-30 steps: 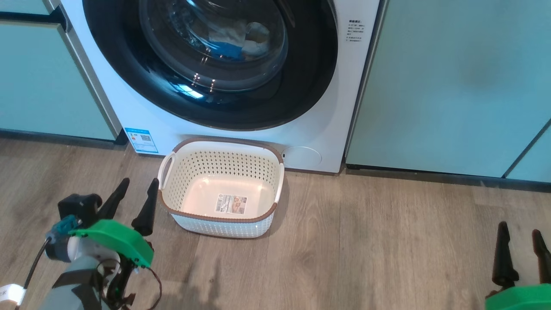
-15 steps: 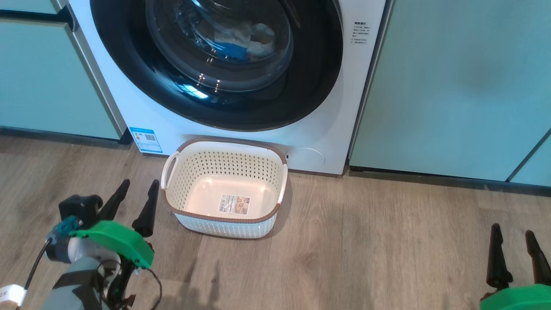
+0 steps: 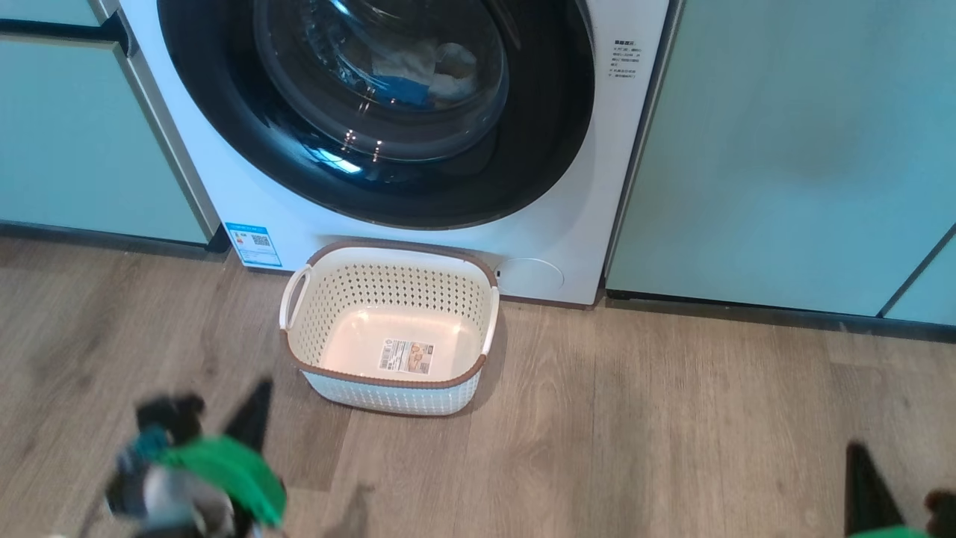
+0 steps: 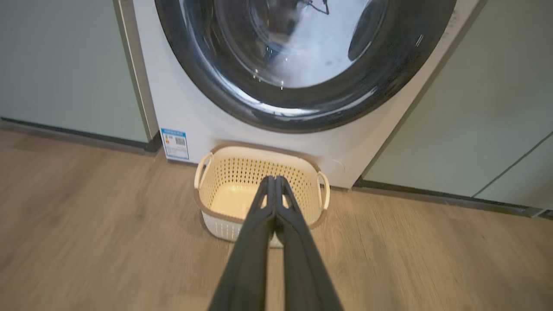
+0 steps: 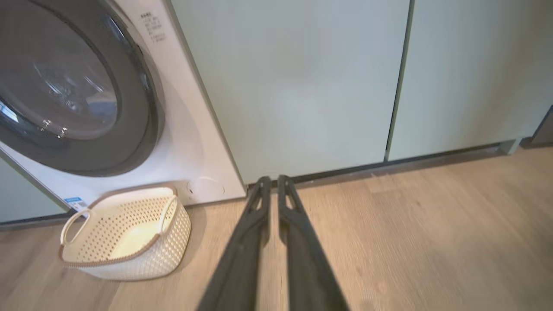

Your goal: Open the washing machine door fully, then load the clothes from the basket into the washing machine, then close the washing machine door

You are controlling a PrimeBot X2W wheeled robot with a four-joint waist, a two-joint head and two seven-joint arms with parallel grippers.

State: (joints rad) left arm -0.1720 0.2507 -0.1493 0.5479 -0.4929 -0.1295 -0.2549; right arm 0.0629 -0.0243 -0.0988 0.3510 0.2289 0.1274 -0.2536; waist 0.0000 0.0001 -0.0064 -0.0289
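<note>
Black and shiny, the big round washing machine door (image 3: 377,97) sat shut at the top of the head view, pale clothes (image 3: 429,67) behind its glass. Under it stood the cream plastic basket (image 3: 388,379) with holes, just beside the white washing machine (image 3: 553,224). Both the left claw (image 4: 275,179) and the right claw (image 5: 273,179) had their dark fingers squeezed together.

Bright, even light; glints sparkle on the washing machine door (image 3: 358,161) ahead of the smeared, blurred left gripper (image 3: 255,400).
</note>
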